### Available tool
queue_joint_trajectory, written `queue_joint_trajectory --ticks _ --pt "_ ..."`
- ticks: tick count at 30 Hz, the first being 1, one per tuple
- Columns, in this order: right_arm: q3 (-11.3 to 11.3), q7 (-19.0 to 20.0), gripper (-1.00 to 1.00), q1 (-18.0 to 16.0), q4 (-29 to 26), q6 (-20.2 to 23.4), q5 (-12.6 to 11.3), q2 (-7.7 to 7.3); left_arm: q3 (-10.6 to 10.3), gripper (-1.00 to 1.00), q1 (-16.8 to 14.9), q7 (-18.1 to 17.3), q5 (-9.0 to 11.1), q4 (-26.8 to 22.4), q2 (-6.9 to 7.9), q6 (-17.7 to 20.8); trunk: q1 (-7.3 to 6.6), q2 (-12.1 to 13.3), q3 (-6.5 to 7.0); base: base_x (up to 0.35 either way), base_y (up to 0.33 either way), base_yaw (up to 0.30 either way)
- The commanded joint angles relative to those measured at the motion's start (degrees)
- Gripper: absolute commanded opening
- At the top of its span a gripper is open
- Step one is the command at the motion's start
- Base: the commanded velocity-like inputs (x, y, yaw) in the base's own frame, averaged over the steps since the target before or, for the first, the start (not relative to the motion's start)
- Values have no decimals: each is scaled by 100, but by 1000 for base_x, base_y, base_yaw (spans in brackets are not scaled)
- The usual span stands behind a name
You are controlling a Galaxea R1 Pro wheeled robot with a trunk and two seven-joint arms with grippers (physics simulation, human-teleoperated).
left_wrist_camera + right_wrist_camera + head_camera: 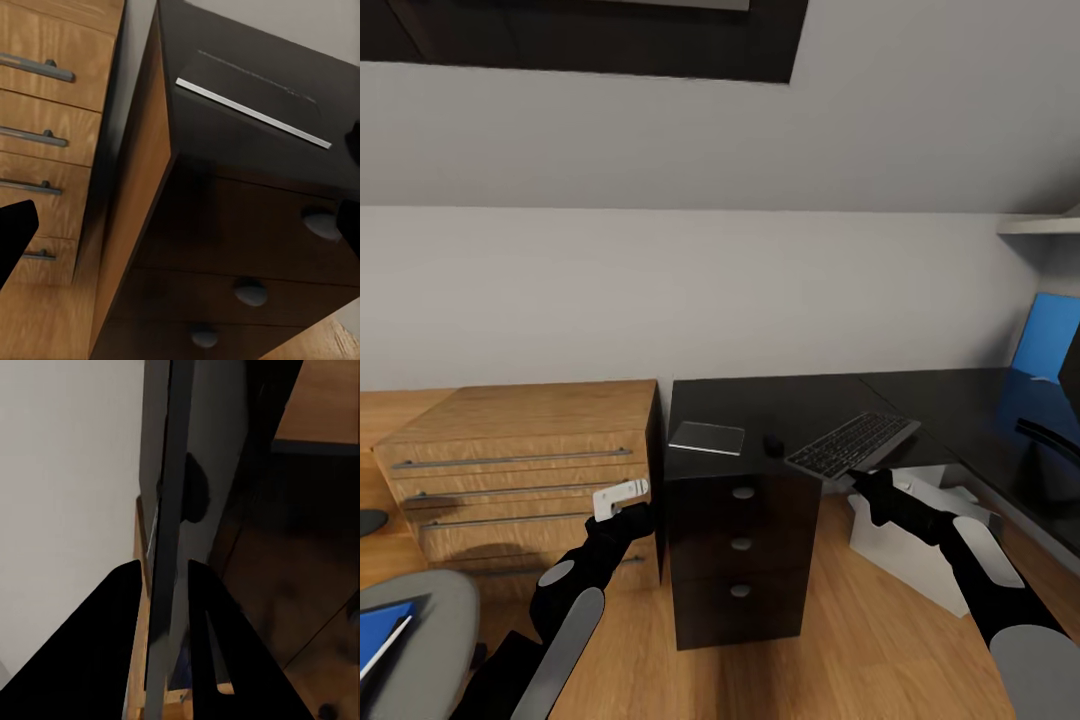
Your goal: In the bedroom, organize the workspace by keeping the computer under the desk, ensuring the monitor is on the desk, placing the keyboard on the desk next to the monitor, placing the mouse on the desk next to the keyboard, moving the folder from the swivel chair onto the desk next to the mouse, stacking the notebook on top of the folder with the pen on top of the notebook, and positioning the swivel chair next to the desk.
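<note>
The slim keyboard (853, 444) lies at an angle over the front edge of the black desk (920, 395). My right gripper (858, 481) is shut on its near edge. In the right wrist view the fingers (112, 622) clamp the thin keyboard (169, 510), and the mouse (196, 491) is a dark bump beyond. The black mouse (772, 442) and the grey notebook (707, 437) rest on the desk's left end. My left gripper (622, 497) hangs open beside the cabinet, below the notebook (255, 97). The white computer (920, 535) stands under the desk. The monitor (1070, 375) is at the right edge. The swivel chair (430, 610) carries the blue folder (380, 628).
A black three-drawer cabinet (740, 545) stands under the desk's left end. A light-wood drawer chest (510, 460) is right beside it. The blue back panel (1048, 335) rises at the far right. Oak floor lies open between cabinet and computer.
</note>
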Motion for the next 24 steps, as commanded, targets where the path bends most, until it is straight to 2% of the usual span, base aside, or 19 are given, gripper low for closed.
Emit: queue_joint_trajectory --ticks 1,5,24 --pt "-18 -16 -100 -4 259 38 175 -1 -13 100 -6 60 54 -9 6 4 22 -44 -25 0 0 0" --pt "-18 -9 -100 -1 258 38 175 0 -13 100 -6 58 54 -9 6 2 110 -204 -97 0 0 0" --pt "-18 0 -100 -1 258 44 166 -2 -14 100 -6 58 63 5 20 23 110 -204 -97 0 0 0"
